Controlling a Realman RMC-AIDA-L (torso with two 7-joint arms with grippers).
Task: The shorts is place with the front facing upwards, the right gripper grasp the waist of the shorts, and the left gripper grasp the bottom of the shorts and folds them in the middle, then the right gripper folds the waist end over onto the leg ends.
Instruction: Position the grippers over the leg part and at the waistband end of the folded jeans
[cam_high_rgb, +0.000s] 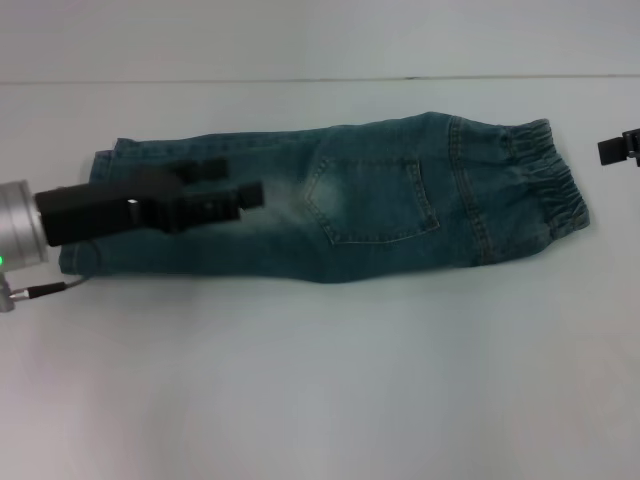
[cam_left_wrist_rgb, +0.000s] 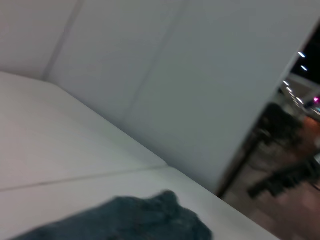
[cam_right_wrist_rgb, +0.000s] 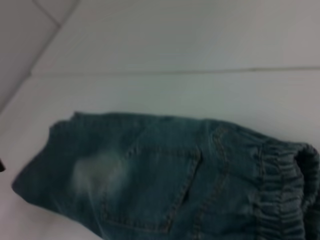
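Head view: the blue-green denim shorts (cam_high_rgb: 330, 200) are lying folded lengthwise on the white table (cam_high_rgb: 320, 380), a stitched back pocket (cam_high_rgb: 375, 200) facing up. The puckered elastic waist of the shorts (cam_high_rgb: 545, 185) is pointing toward the robot's right; the flat leg hems forming the bottom of the shorts (cam_high_rgb: 95, 210) are pointing toward its left. The black left gripper (cam_high_rgb: 235, 183) with silver wrist is reaching in from the left edge and hanging over the leg half, covering part of the cloth and hems. Its two fingers are showing a wide gap, with the denim below seen between them. A thin cable (cam_high_rgb: 45, 290) is trailing beside its wrist. The black right gripper (cam_high_rgb: 618, 148) is only peeking in at the right edge, apart from the waistband; whether its claw is wide or narrow cannot be told.

Left wrist view: a dark denim end is lying on the table below a pale wall panel (cam_left_wrist_rgb: 175, 75); blurred dark shapes are standing beyond it.

Right wrist view: the shorts are filling the lower area, pale faded patch (cam_right_wrist_rgb: 95, 172) and pocket showing, nothing obstructing them.
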